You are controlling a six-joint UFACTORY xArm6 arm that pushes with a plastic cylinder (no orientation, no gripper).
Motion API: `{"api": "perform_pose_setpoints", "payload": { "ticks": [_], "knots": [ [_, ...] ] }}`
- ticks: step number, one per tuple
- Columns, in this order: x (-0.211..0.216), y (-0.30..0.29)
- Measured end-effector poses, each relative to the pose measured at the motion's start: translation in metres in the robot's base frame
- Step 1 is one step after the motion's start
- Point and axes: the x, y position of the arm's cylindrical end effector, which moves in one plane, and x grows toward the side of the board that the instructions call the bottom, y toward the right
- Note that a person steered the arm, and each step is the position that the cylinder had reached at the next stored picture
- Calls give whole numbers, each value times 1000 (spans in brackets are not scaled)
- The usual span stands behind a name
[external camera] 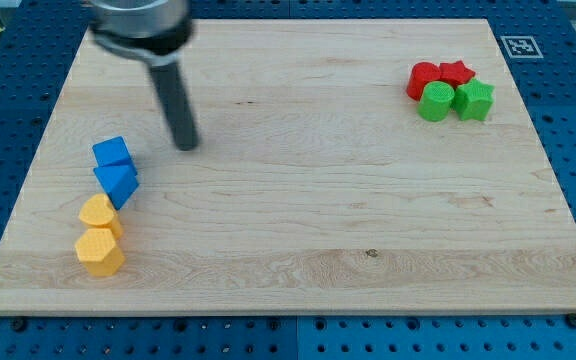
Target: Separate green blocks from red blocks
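upper part of the dark rod [173,95] and its grey round mount [138,25] motion-blurred, mount cut off by view's top. red star-shaped block [457,72] partly hidden behind green star-shaped block [474,100]. red rounded block [422,78], exact shape unclear. square marker tag [517,46] too small to read.

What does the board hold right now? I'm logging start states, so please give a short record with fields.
tip: my tip is right of the blue blocks, far from the cluster
red blocks: red cylinder and red star, top right
green blocks: green cylinder and green star, touching the reds
blue blocks: blue cube, blue triangular block
orange blocks: two, lower left
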Motion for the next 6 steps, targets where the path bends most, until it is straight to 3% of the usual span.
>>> {"api": "perform_pose_setpoints", "payload": {
  "ticks": [2, 3, 4, 5, 6],
  "knots": [
    [32, 244],
    [29, 369],
    [-17, 431],
    [-64, 419],
    [-77, 366]
  ]
}}
